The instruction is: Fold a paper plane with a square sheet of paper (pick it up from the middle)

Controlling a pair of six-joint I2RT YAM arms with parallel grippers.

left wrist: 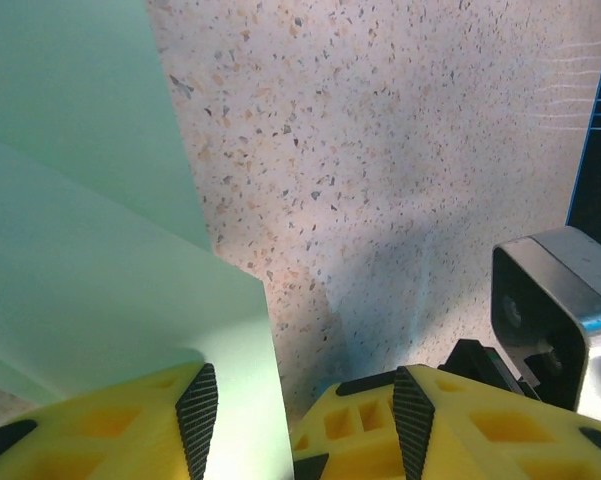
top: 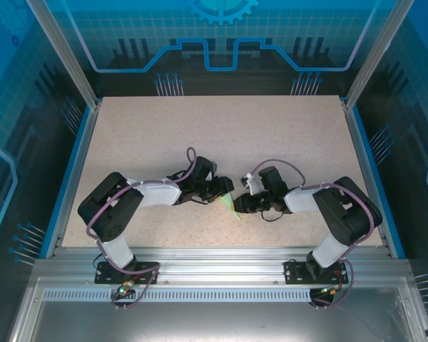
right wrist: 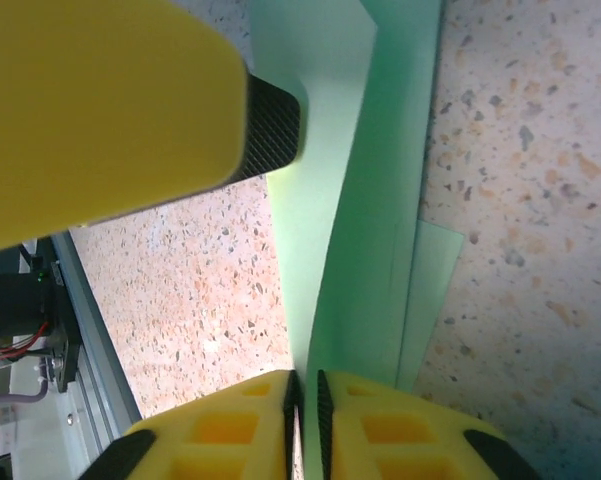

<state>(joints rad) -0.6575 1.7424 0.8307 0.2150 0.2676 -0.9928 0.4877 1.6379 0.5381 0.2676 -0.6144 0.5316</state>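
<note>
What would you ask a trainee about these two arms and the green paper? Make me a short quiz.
1. True or false: the right tool is shut on the mint-green paper.
2. Fill in the blank: in its own wrist view, the left tool is ____ (open or shut).
3. Over which part of the table is the paper in the top view?
A. between the two tools
B. the far left corner
C. the far right corner

Key: 1 true; 2 open; 3 A.
</note>
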